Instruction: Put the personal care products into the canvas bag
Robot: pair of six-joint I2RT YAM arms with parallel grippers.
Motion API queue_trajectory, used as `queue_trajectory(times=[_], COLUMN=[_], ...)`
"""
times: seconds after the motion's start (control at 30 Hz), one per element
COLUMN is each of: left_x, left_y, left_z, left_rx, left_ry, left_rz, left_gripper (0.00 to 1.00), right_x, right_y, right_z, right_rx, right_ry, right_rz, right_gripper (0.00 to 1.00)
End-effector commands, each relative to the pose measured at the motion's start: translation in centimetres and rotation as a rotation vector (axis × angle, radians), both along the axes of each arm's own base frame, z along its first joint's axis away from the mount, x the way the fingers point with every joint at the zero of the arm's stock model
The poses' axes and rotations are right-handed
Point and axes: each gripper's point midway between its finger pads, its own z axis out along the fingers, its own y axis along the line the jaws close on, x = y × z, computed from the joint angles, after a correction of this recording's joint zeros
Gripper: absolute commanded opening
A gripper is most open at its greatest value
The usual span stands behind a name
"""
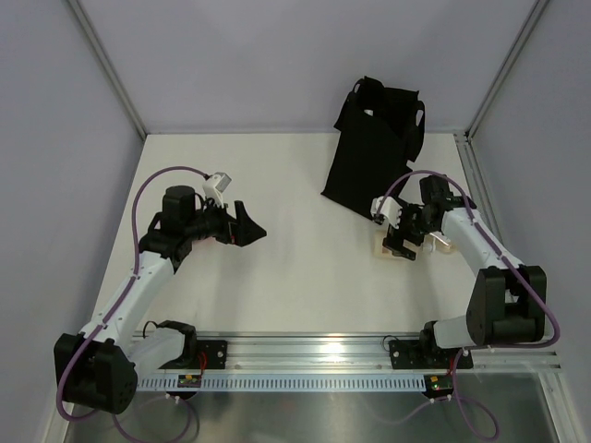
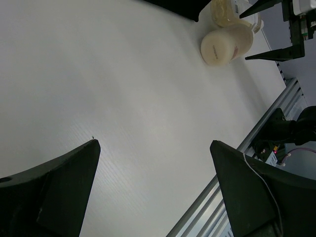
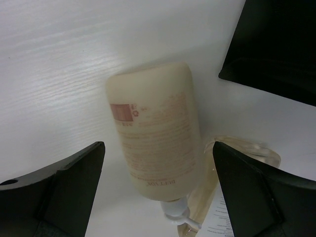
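Note:
The black canvas bag (image 1: 374,138) stands at the back of the table, right of centre, and its dark base (image 3: 276,44) shows in the right wrist view. A beige pump bottle (image 3: 155,143) lies on the table, with a clear bottle (image 3: 247,153) lying beside it. My right gripper (image 3: 158,148) hangs open over the beige bottle, one finger on each side, touching neither. From above, it (image 1: 404,242) hides most of both bottles. My left gripper (image 1: 249,228) is open and empty over bare table at centre left. It sees the beige bottle (image 2: 224,45) far off.
An aluminium rail (image 1: 305,346) runs along the near edge, carrying both arm bases. Grey walls and frame posts (image 1: 111,65) close in the left, back and right sides. The white table (image 1: 295,268) lies between the two grippers.

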Motion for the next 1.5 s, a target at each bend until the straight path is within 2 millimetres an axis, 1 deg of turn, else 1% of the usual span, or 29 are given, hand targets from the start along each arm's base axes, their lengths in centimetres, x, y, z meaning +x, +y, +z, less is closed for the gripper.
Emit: queue_trajectory(times=[0.0,0.17,0.2,0.27,0.3,0.37,0.43,0.47,0.57,0.6,0.67,0.73,0.77,0.8,0.83,0.87,0.93,0.97,1.03,1.07,1.13,1.2,1.23,1.27,1.33,1.37,1.4,1.43,1.47], left_x=[0.6,0.7,0.7,0.7,0.7,0.7,0.7,0.8,0.7,0.8,0.8,0.8,0.8,0.8,0.8,0.9,0.8,0.8,0.8,0.8,0.8,0.8,0.8,0.9,0.9,0.9,0.9,1.0,0.9], left_y=[-0.2,-0.2,-0.2,-0.2,-0.2,-0.2,-0.2,-0.2,-0.1,-0.1,-0.1,-0.1,-0.1,0.0,0.0,0.0,0.1,0.0,0.0,0.1,0.0,0.1,0.1,0.1,0.1,0.1,0.1,0.1,0.1], left_z=[0.8,0.6,0.7,0.6,0.6,0.6,0.6,0.6,0.6,0.6,0.6,0.7,0.5,0.6,0.6,0.5,0.5,0.6,0.5,0.6,0.5,0.5,0.5,0.5,0.5,0.4,0.4,0.3,0.3], left_rx=[-0.012,-0.008,-0.009,-0.008,-0.008,-0.006,-0.005,-0.003,-0.001,-0.001,0.001,0.0,0.003,0.005,0.004,0.008,0.008,0.007,0.008,0.008,0.008,0.008,0.01,0.01,0.011,0.011,0.011,0.013,0.013], left_ry=[-0.044,-0.037,-0.038,-0.036,-0.036,-0.035,-0.036,-0.036,-0.037,-0.039,-0.039,-0.041,-0.038,-0.038,-0.039,-0.038,-0.037,-0.038,-0.035,-0.04,-0.036,-0.037,-0.036,-0.04,-0.038,-0.035,-0.035,-0.033,-0.032], left_rz=[-0.002,0.002,0.001,-0.001,0.0,0.002,0.002,0.003,0.005,0.005,0.008,0.008,0.008,0.011,0.011,0.014,0.014,0.013,0.013,0.014,0.013,0.014,0.015,0.016,0.016,0.016,0.016,0.015,0.015], left_gripper=[0.99,0.99,0.99,0.99,0.99,0.99,0.99,0.99,0.99,0.99,0.99,0.99,0.99,0.99,0.99,0.99,0.99,0.99,0.99,0.99,0.99,0.99,0.99,0.99,0.99,0.99,0.99,0.99,0.99], right_x=[2.0,2.3,2.4,2.6,2.7,2.9,2.9,2.8,2.4,2.3,2.3,1.7,2.1,2.1,1.5,1.8,1.1,1.3,0.9,1.1,0.7,0.8,0.4,0.8,0.4,1.0,1.0,0.7,2.0], right_y=[-0.1,0.4,0.4,0.4,0.3,0.3,-0.1,0.1,-0.2,-0.2,-0.1,0.4,0.7,1.2,1.8,2.2,3.2,3.6,4.7,5.1,6.3,7.4,8.3,8.8,10.0,10.5,11.3,11.4,12.0], right_z=[0.3,-1.3,-1.9,-2.7,-3.4,-4.0,-4.9,-5.1,-6.1,-6.2,-6.2,-6.0,-5.5,-5.1,-4.8,-4.1,-3.5,-2.7,-1.8,-1.1,0.0,1.5,2.3,3.4,5.0,6.3,7.4,8.3,10.3], right_rx=[-0.038,-0.095,-0.109,-0.153,-0.169,-0.211,-0.26,-0.273,-0.312,-0.315,-0.312,-0.279,-0.259,-0.232,-0.196,-0.172,-0.111,-0.083,-0.026,0.005,0.072,0.133,0.18,0.212,0.281,0.312,0.351,0.364,0.387], right_ry=[-0.049,-0.03,-0.013,-0.005,0.016,0.021,0.042,0.046,0.073,0.079,0.091,0.134,0.127,0.143,0.178,0.178,0.228,0.235,0.272,0.278,0.307,0.319,0.346,0.343,0.377,0.37,0.382,0.405,0.369], right_rz=[0.006,0.033,0.036,0.034,0.03,0.029,0.017,0.025,0.019,0.012,-0.001,-0.021,-0.034,-0.066,-0.074,-0.087,-0.125,-0.155,-0.169,-0.194,-0.19,-0.199,-0.183,-0.187,-0.164,-0.163,-0.147,-0.143,-0.132], right_gripper=[1.0,1.0,1.0,1.0,0.99,0.99,1.0,0.99,0.96,0.94,0.84,0.7,0.5,0.4,0.31,0.2,0.12,0.05,0.0,0.0,0.0,0.0,0.0,0.0,0.0,0.0,0.0,0.0,0.0])
